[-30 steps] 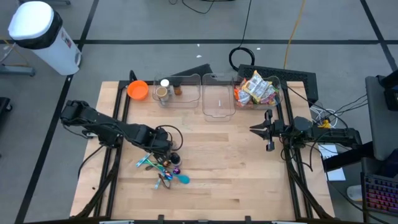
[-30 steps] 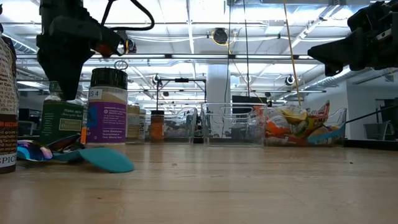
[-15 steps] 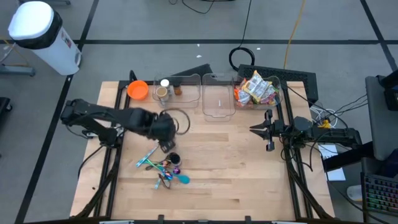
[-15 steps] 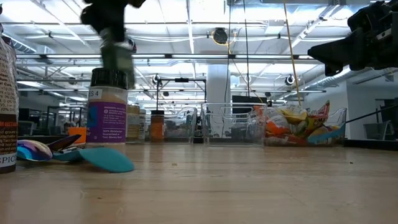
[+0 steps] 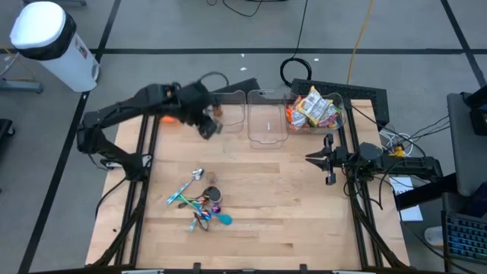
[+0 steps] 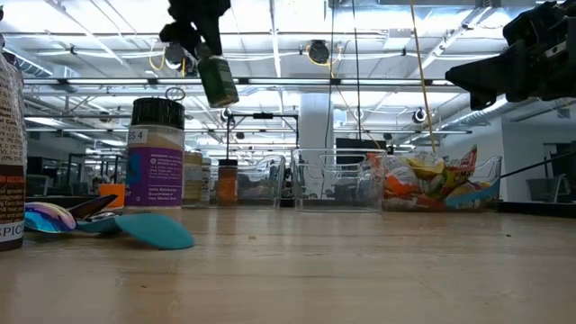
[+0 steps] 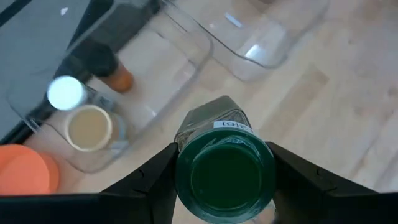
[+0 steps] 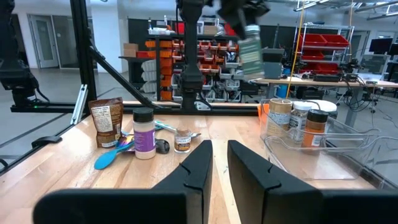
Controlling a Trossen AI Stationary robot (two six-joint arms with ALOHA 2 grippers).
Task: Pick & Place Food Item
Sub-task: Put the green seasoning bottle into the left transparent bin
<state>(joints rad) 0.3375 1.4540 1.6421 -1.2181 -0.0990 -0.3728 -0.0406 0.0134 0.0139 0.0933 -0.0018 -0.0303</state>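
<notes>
I had the left gripper (image 5: 207, 125) clamped on a green-capped spice jar (image 7: 224, 169), one finger (image 7: 152, 180) on either side of the cap. In the low view the jar (image 6: 216, 79) hung tilted, high above the counter (image 5: 304, 205), clear of everything on it. Directly below and just ahead of the gripper sat the leftmost clear bin (image 7: 134, 81), with three spice containers (image 7: 87, 118) in it. An orange bowl (image 5: 168, 111) stood just beside that bin, on the side away from the other bins. The next clear bin (image 5: 266, 116) lay near the gripper, and a third bin of snack packets (image 5: 313, 108) was well apart. Back from the gripper, nearer the counter's front, I noted a pile of coloured spoons (image 5: 199, 206) and a purple-labelled spice jar (image 6: 153, 155) standing upright. The right gripper (image 5: 314, 158) waited over the far right side, fingers only slightly parted and holding nothing.
</notes>
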